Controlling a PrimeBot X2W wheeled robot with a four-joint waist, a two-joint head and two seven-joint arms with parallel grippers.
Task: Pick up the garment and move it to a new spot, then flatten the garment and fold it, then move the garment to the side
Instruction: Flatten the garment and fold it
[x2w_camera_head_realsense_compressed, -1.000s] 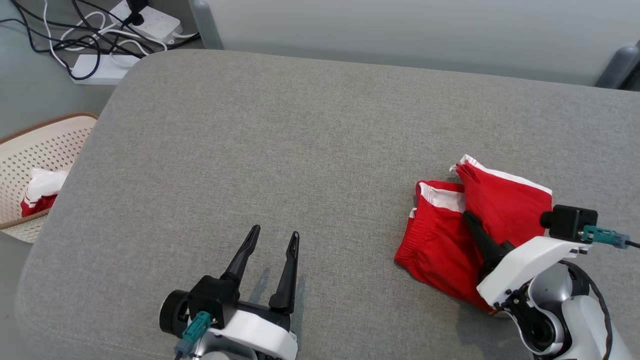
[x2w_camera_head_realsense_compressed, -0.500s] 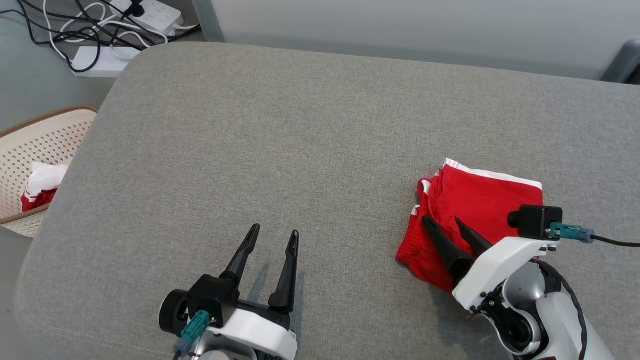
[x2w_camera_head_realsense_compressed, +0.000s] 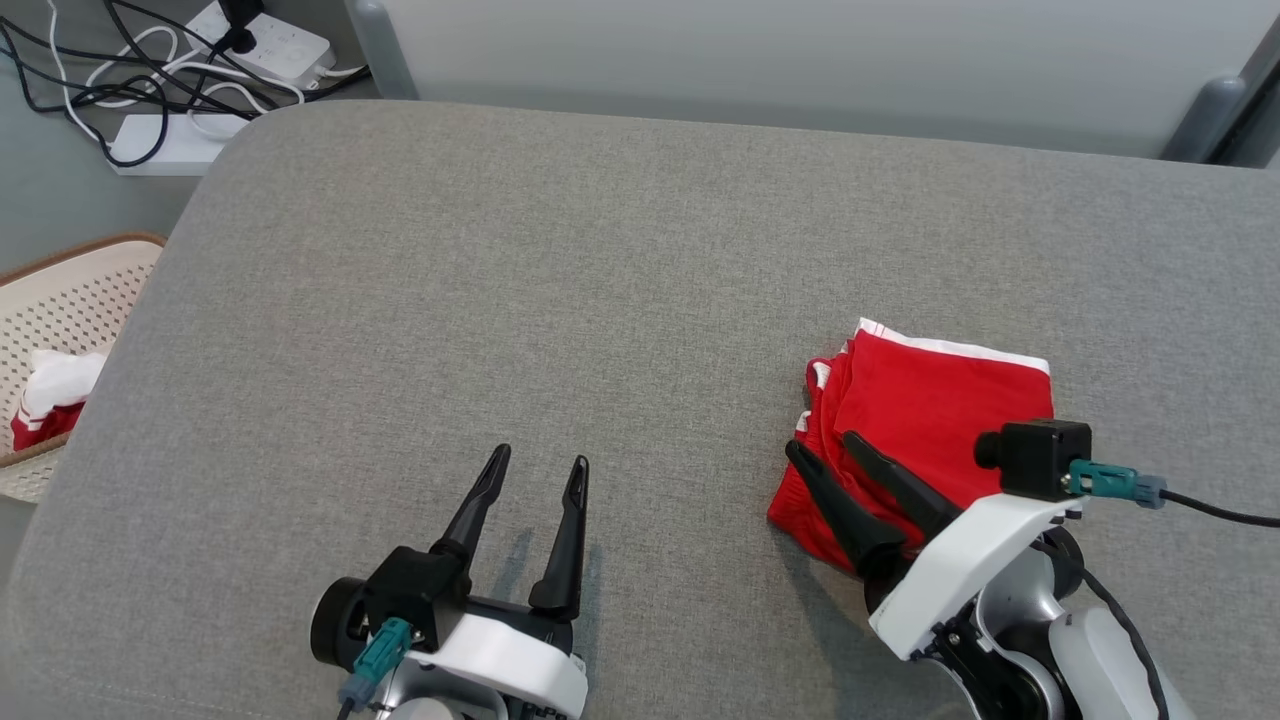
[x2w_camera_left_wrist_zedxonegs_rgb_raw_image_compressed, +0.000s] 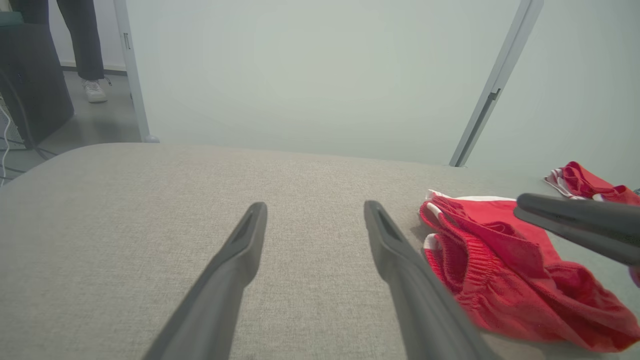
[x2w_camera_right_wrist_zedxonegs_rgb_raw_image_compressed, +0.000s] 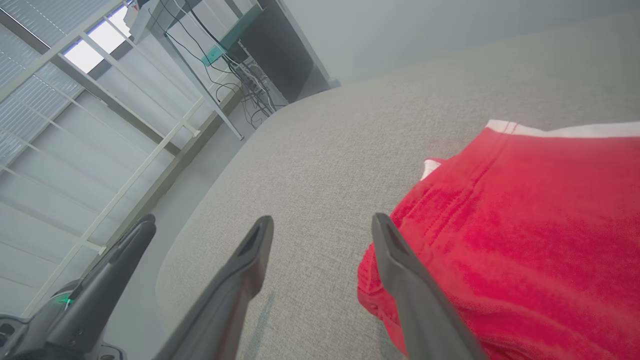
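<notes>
The folded red shorts (x2w_camera_head_realsense_compressed: 930, 420) lie on the right part of the grey cushioned surface (x2w_camera_head_realsense_compressed: 560, 280). The right gripper (x2w_camera_head_realsense_compressed: 820, 442) hangs over their near left edge, jaws spread and empty. The left gripper (x2w_camera_head_realsense_compressed: 539, 457), likewise spread and empty, hovers well to the left.

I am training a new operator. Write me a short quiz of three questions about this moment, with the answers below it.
1. True or false: the right hand is shut on the red shorts.
2. Where does the basket stand? A) on the grey cushion; B) beside the cushion, on the robot's left; C) under the shorts.
3. Fill in: the left hand, above bare cushion, is ____ (open or shut).
Key: 1 false, it is open at the edge of the shorts. 2 B. 3 open.
</notes>
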